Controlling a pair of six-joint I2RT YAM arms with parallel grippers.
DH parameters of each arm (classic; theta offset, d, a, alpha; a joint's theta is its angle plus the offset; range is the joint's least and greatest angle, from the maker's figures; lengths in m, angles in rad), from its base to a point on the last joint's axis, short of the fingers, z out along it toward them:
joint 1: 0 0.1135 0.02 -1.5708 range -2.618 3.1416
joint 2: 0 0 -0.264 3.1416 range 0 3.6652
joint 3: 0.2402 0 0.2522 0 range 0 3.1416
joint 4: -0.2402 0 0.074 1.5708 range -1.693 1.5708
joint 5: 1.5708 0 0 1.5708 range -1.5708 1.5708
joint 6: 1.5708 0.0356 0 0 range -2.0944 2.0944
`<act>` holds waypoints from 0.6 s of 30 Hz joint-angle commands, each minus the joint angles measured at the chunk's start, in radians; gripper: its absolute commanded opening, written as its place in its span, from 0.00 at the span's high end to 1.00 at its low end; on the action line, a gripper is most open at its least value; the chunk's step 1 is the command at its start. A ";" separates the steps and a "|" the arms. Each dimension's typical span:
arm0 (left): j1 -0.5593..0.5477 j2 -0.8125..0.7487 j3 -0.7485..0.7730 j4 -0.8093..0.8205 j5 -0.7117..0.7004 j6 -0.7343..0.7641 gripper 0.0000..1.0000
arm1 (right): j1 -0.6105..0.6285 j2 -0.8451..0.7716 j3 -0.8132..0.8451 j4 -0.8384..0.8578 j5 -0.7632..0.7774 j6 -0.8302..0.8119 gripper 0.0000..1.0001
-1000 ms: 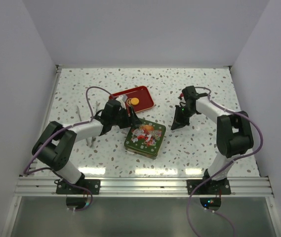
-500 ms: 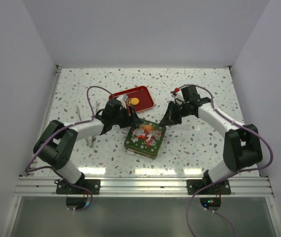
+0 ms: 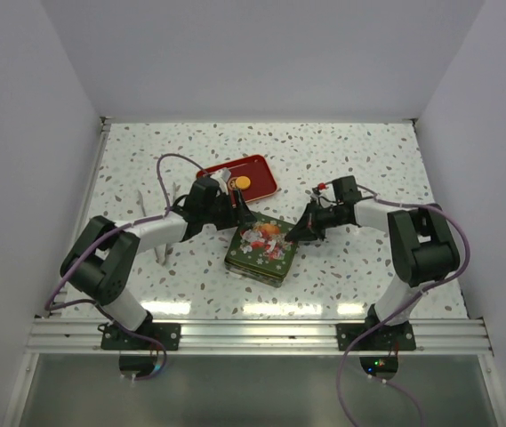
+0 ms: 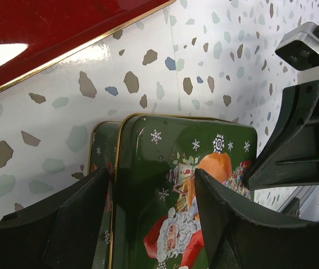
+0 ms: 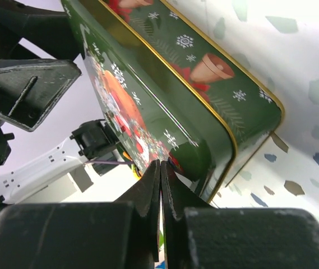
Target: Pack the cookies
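A green Christmas tin (image 3: 261,251) with its lid on sits mid-table. My left gripper (image 3: 241,219) is open at the tin's far left corner. In the left wrist view its jaws (image 4: 152,175) straddle the lid's edge (image 4: 187,162). My right gripper (image 3: 300,232) is shut and empty, its tips (image 5: 160,164) against the tin's right side (image 5: 176,84). One orange cookie (image 3: 243,182) lies on the red tray (image 3: 257,171). The other cookies are out of view.
The red tray's rim (image 4: 47,33) lies just beyond the tin on the speckled table. Thin white pieces (image 3: 165,194) lie under the left arm. White walls close in the back and both sides.
My right arm has swung left and down, bringing its shut gripper from beside the tin to the tin's right corner. The left arm has barely moved.
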 commanded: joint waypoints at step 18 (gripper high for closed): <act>-0.006 -0.015 0.017 0.009 -0.018 -0.007 0.33 | 0.076 -0.112 -0.015 -0.080 0.163 -0.044 1.00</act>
